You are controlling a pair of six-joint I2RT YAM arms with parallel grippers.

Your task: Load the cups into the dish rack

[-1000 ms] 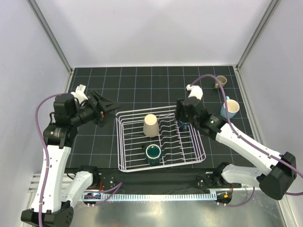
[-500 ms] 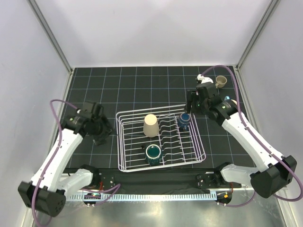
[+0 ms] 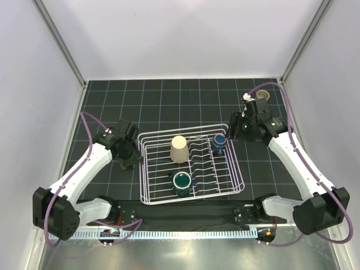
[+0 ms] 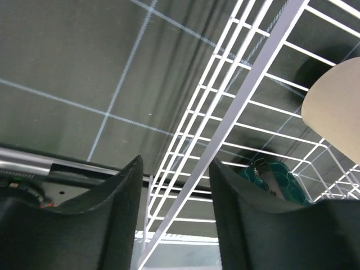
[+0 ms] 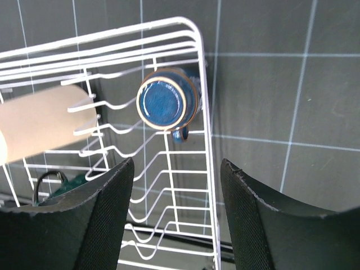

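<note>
My left gripper (image 3: 130,160) hangs at the 9 o'clock side of the dish rack (image 3: 140,169), right over its left rim. In the left wrist view my fingers (image 4: 95,225) stand parted with nothing pinched. The rim wire runs blurred through the gap, and I cannot tell whether it touches me. Beyond it the beige cup (image 4: 334,109) stands upside down toward 2 o'clock, and the teal mug (image 4: 275,177) peeks out toward 4 o'clock.

My right gripper (image 3: 235,128) hovers at the rack's 2 o'clock corner, jaws released and bare. Below it the blue mug (image 5: 166,104) sits just inside that corner, close beside the right rim, with its handle toward 6 o'clock.

From above, the beige cup stands at the rack's 11 o'clock, the teal mug stands upside down at 7 o'clock, and the blue mug is at 1 o'clock. The tan mug (image 3: 262,95) stands on the mat (image 3: 169,101) in the far right corner, well apart from the rack.

A wide band of mat runs between the far rim and the back wall (image 3: 185,39) at 12 o'clock. A narrower strip lies at 9 o'clock, between the rim and the left wall (image 3: 34,112), and my left arm sits in it. At 3 o'clock my right arm crosses the strip.
</note>
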